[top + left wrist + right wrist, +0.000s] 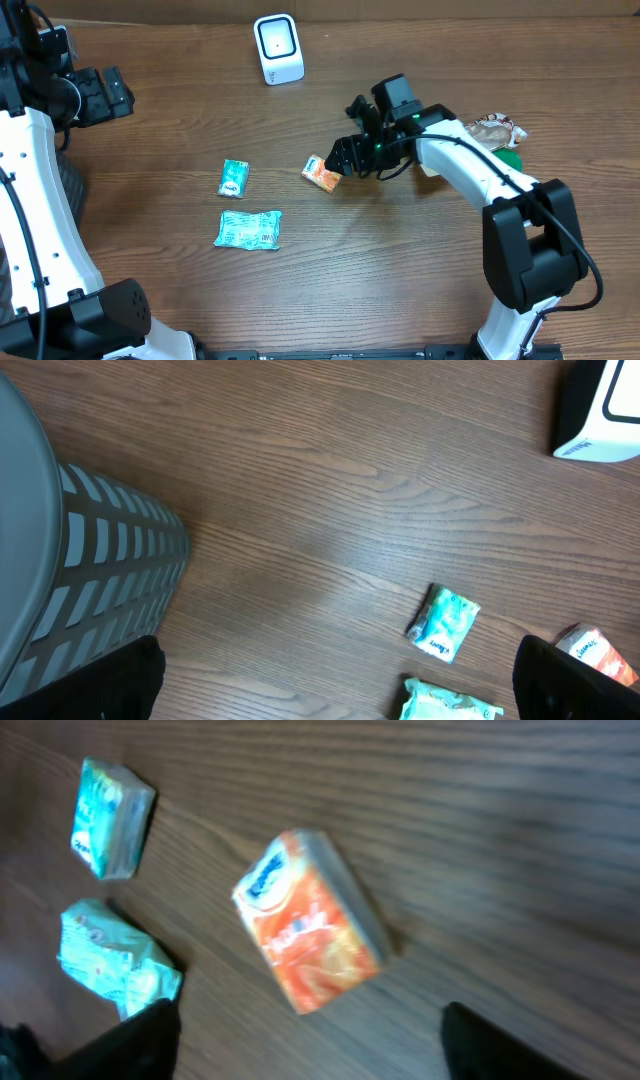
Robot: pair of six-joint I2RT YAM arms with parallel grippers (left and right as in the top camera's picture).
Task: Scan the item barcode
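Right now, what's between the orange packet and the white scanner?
Nothing. The overhead view shows only bare table between the orange packet and the scanner.

The scanner [278, 48] stands at the far centre of the counter [400, 270]. The box [321, 173] lies mid-counter. The small packet [233, 177] lies left of the box, with the large packet [248, 229] just nearer. The bag [497, 130] lies at the right.

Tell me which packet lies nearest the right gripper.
The orange packet, beside the right gripper; the small teal packet and large teal packet lie farther off.
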